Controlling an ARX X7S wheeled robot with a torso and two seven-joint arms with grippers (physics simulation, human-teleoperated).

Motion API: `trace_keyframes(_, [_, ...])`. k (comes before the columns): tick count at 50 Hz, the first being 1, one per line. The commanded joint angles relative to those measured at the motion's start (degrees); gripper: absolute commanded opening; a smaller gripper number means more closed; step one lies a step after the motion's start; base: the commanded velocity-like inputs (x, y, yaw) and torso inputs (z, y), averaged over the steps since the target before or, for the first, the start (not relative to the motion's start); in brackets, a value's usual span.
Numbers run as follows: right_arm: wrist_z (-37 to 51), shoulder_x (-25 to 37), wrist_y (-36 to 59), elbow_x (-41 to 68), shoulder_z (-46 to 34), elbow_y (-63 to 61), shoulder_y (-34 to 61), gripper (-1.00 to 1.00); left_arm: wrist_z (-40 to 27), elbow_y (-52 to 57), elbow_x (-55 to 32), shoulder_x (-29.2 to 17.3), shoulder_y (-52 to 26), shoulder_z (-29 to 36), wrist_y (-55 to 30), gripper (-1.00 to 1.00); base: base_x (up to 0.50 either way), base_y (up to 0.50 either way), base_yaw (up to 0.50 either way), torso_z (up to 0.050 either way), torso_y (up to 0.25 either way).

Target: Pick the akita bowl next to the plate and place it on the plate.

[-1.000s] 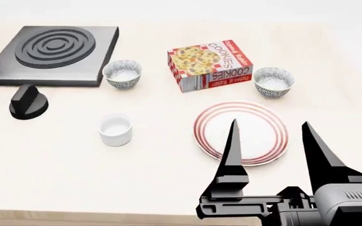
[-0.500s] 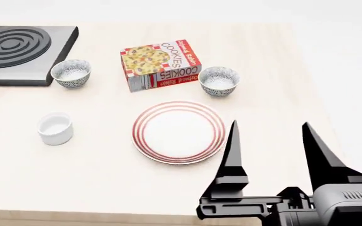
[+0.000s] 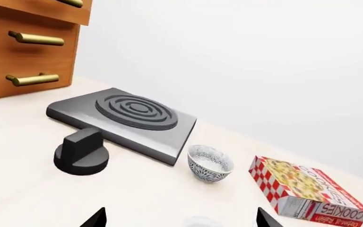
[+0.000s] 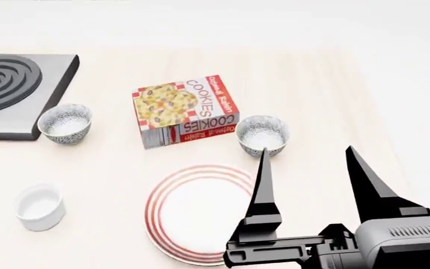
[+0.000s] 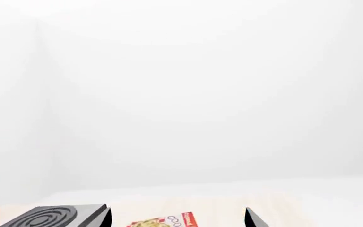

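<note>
The akita bowl (image 4: 262, 133), speckled outside and pale inside, stands upright just beyond the right side of the plate (image 4: 188, 216), beside the cookie box. The plate is white with red rings. My right gripper (image 4: 306, 150) is open and holds nothing. It hovers near the table's front, over the plate's right edge. One fingertip overlaps the bowl's near rim in the head view. A second, similar bowl (image 4: 65, 123) (image 3: 210, 164) sits by the stove. My left gripper (image 3: 181, 213) is open and empty, and only its two tips show in the left wrist view.
A cookies box (image 4: 185, 110) lies between the two bowls. At the far left are a black stove plate (image 4: 6, 84) and a black knob (image 3: 81, 152). A plain white cup (image 4: 40, 208) sits left of the plate. Wooden drawers (image 3: 24, 47) stand beyond the stove.
The head view has swung right and then closer, so everything on the table slid left and down in the picture. My right gripper stays open at the same spot in the view.
</note>
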Motion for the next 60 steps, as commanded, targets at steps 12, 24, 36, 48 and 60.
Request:
trace_keyframes(12, [0.7,1.0,-0.5,0.6,-0.6,0.1,-0.1,1.0,-0.7,0.5,-0.6,-0.3,0.2,0.3,-0.1,1.0,0.5,0.0,0.0,0.0,0.0])
trace_keyframes(24, [1.1,1.4,-1.0,0.8,-0.8,0.3,-0.2,1.0,-0.9,0.3,-1.0,-0.5,0.2,0.4,0.0,1.0,0.5,0.0,0.0,0.0,0.001])
trace_keyframes(36, [1.6,1.8,-1.1,1.0,-1.2,0.3,-0.3,1.0,-1.0,-0.2,-1.2,-0.6,0.2,0.5,0.3,1.0,0.5,0.0,0.0,0.0,0.001])
trace_keyframes(48, [3.8,2.0,2.5,1.3,-1.7,4.0,0.7,1.0,-1.4,0.2,-1.5,-0.8,0.3,0.6,0.3,1.0,0.28,0.0,0.0,0.0,0.0])
trace_keyframes(60, [9.0,4.4,18.7,3.4,-3.5,8.3,12.4,1.0,-1.9,0.6,-1.8,-1.0,0.5,0.8,0.1,1.0,0.0,0.0,0.0,0.0,0.0])
